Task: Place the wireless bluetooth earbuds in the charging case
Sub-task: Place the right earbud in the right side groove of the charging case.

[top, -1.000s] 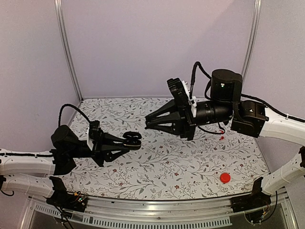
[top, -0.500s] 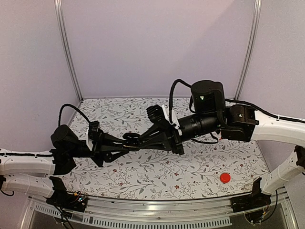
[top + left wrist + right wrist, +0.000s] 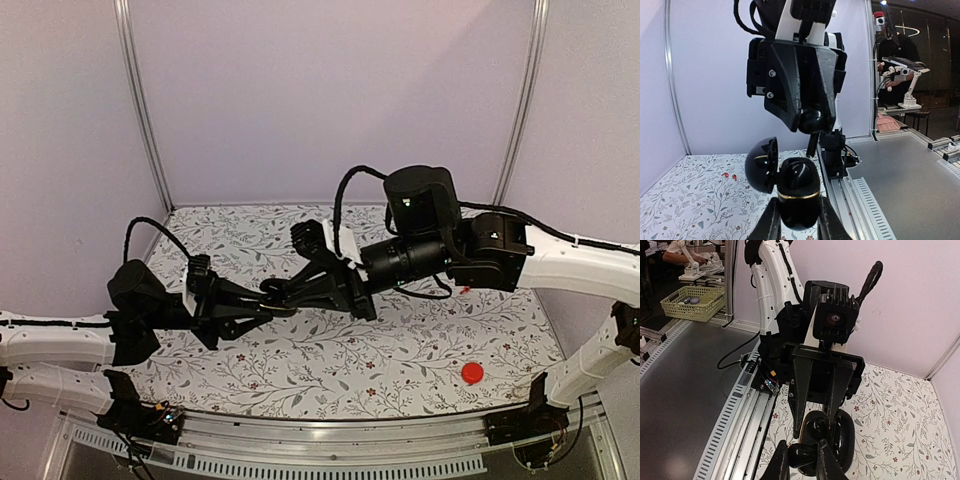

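The glossy black charging case (image 3: 799, 192) stands upright between the fingers of my left gripper (image 3: 799, 220), which is shut on it. Its lid (image 3: 761, 165) hangs open to the left. From above, the case (image 3: 277, 290) is held over the middle left of the table. My right gripper (image 3: 802, 460) is shut on a small black earbud (image 3: 802, 455). It holds the earbud just above the case's open cavity (image 3: 822, 432). In the left wrist view the earbud (image 3: 812, 120) hangs a short way above the case, apart from it.
A flat red disc (image 3: 472, 373) lies near the front right of the floral table (image 3: 400, 350). Small red bits (image 3: 466, 288) lie by the right arm. Metal frame posts (image 3: 140, 110) stand at the back corners.
My right arm has swung left and down with the earbud, from mid-table to directly over the case. The left arm and the case have stayed in place.
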You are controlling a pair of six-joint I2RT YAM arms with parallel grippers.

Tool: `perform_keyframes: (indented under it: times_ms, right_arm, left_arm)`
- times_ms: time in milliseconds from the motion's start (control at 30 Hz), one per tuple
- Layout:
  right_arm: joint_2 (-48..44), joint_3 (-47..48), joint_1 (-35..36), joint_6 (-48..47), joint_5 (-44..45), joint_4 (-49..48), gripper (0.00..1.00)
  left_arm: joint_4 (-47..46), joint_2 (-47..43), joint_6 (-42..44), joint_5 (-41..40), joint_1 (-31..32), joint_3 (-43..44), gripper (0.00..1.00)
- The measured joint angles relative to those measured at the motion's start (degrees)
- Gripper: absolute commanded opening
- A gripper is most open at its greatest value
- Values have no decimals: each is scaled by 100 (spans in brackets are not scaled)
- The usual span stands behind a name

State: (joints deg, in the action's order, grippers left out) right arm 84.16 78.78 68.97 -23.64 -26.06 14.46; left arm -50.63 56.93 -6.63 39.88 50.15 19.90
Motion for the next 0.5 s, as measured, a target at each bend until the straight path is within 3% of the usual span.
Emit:
perform_keyframes:
  times_ms: [500]
  right_arm:
    - [15,9,2,247,614,59,7]
  left_arm:
    - [201,-92,164,-299,44,0,13]
